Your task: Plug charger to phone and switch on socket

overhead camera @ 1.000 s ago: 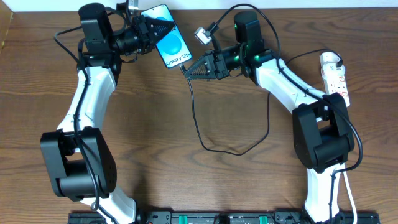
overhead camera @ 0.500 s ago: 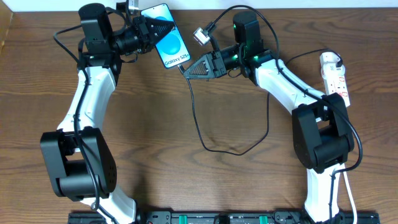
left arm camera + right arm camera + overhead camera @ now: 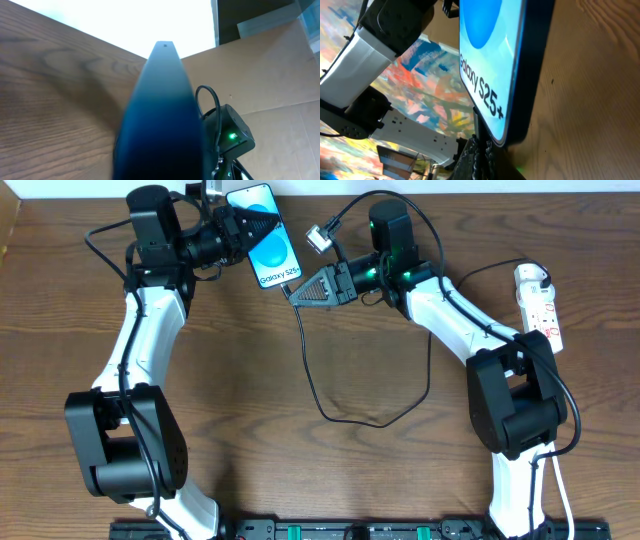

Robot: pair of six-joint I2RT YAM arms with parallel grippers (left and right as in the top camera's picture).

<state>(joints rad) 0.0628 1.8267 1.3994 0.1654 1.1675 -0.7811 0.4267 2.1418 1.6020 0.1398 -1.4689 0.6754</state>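
The phone is held off the table at the back, blue screen up, with my left gripper shut on its upper part. In the left wrist view only the phone's dark edge shows, hiding the fingers. My right gripper is shut on the charger near its tip. Its fingers sit right at the phone's lower edge, and the connector tip sticks out of them. The black cable loops down over the table and back up. The socket lies at the far right.
A small silver camera is mounted on the right gripper. The table's back edge runs just behind the phone. The right arm's wrist with a green light shows beyond the phone in the left wrist view.
My right gripper has moved left and slightly up with the charger's end, closing in on the phone's lower edge. The phone has shifted a little left.
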